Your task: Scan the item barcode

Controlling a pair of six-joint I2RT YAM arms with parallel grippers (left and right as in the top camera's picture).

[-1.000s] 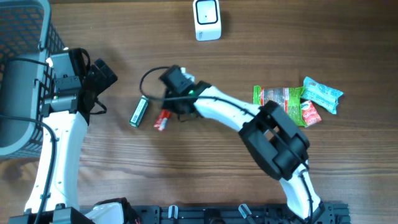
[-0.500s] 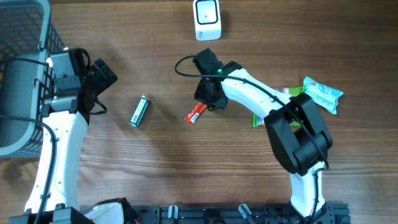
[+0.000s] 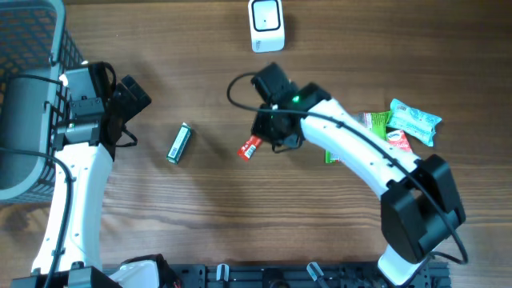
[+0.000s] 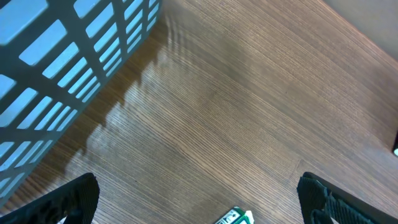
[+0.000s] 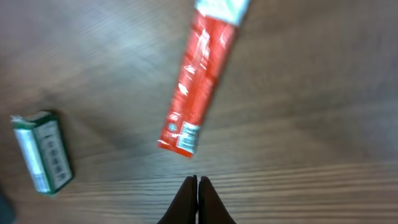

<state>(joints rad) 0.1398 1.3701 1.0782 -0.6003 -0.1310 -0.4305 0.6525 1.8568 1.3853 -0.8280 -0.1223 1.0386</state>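
A red snack packet (image 3: 250,148) lies flat on the wooden table, left of centre. My right gripper (image 3: 268,138) hovers above its near left end, shut with nothing between its fingers. The right wrist view has the closed fingertips (image 5: 197,186) just short of the red packet's (image 5: 200,78) near end, not touching it. The white barcode scanner (image 3: 266,25) stands at the table's far edge. A small green pack (image 3: 179,143) lies further left. My left gripper (image 3: 128,98) stays open beside the basket, and its wrist view shows the wide-apart fingers (image 4: 78,196) above bare wood and the green pack's tip (image 4: 236,217).
A grey wire basket (image 3: 32,48) fills the far left corner; its wall (image 4: 62,74) shows in the left wrist view. Green and teal snack packets (image 3: 414,122) lie in a cluster at the right, partly under the right arm.
A second ago the red packet lay close to the green pack; it shifted right with the right gripper, then stayed put. The right arm's base link has swung right. The left arm is unmoved.
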